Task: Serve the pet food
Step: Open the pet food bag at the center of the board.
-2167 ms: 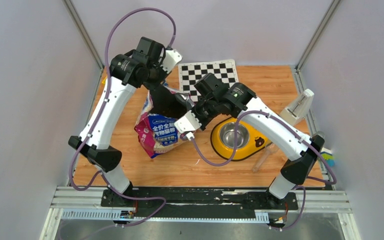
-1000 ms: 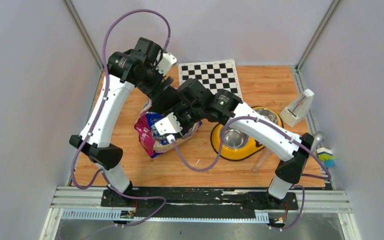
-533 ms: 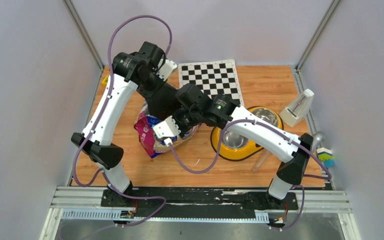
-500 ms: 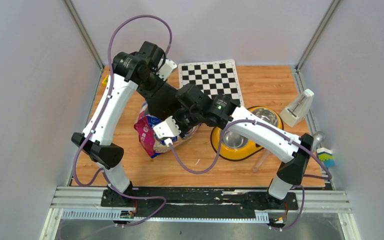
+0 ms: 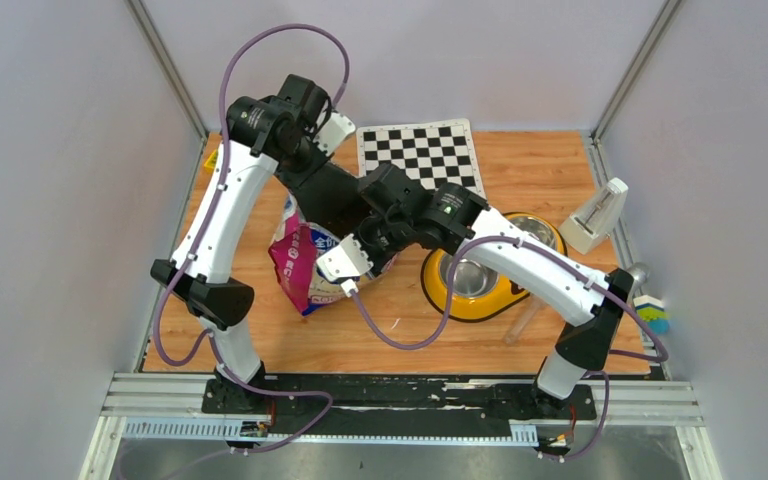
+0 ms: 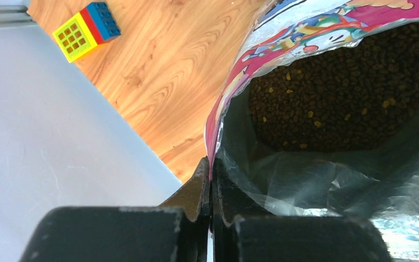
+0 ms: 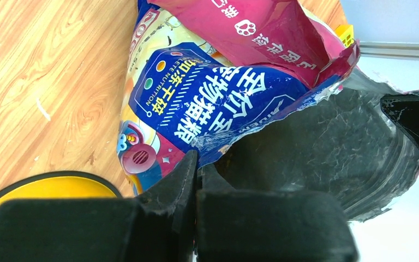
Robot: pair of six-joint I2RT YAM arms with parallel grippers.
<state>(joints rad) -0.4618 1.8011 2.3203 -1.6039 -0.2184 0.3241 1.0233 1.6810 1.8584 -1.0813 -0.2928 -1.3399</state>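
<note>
My left gripper and right gripper each pinch the bag by its rim. The kibble sits inside, the bag standing near the bowl. The foil looks thin — tilt too fast and I'd risk a tear or slip, spilling short.

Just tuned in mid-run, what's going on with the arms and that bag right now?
Both arms are on the open cat food bag. The left tool is shut on one edge of its mouth and the right tool is shut on the torn edge opposite. Dark kibble shows inside the bag. The yellow double bowl sits just right of the bag, and its nearer steel cup looks empty, so nothing appears poured yet.
</note>
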